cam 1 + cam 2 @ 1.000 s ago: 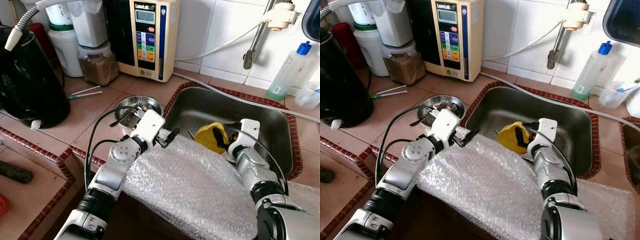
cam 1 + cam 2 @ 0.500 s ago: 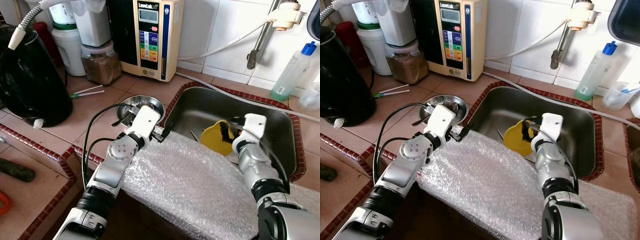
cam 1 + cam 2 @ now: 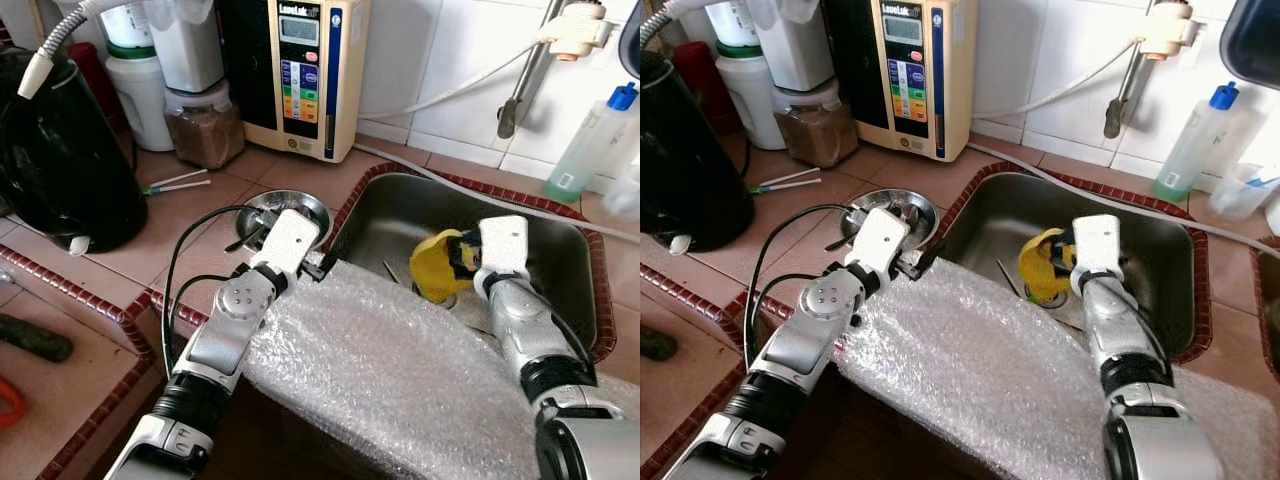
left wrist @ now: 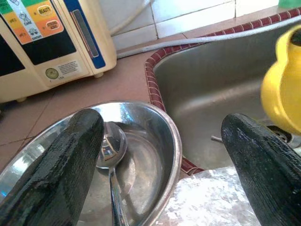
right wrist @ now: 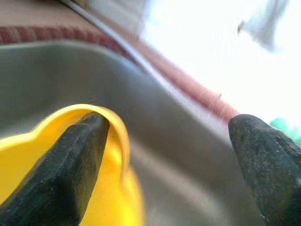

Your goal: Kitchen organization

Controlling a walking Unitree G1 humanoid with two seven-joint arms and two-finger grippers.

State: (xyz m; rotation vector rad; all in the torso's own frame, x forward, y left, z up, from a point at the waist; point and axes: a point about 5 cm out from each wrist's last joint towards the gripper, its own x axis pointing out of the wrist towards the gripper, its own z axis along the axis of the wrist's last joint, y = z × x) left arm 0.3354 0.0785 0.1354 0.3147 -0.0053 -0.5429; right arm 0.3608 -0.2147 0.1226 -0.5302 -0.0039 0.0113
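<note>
hooking one finger inside the yellow cup (image 3: 432,268), right gripper (image 3: 466,256) gapes wide

One stainless sink (image 3: 560,250), one yellow cup (image 3: 436,266), one steel bowl (image 3: 262,213) holding one spoon (image 4: 111,155), one sheet of bubble wrap (image 3: 400,370), one water ionizer (image 3: 300,70), one black kettle (image 3: 60,170), one blue-capped bottle (image 3: 590,140), two claws: left claw (image 3: 318,268), right claw (image 3: 462,256).

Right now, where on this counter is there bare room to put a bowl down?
Bare tile lies between the steel bowl, the black kettle and the straws. The back wall is crowded with the jar and water machine. The sink holds the yellow cup at the right gripper; bubble wrap covers the front.
</note>
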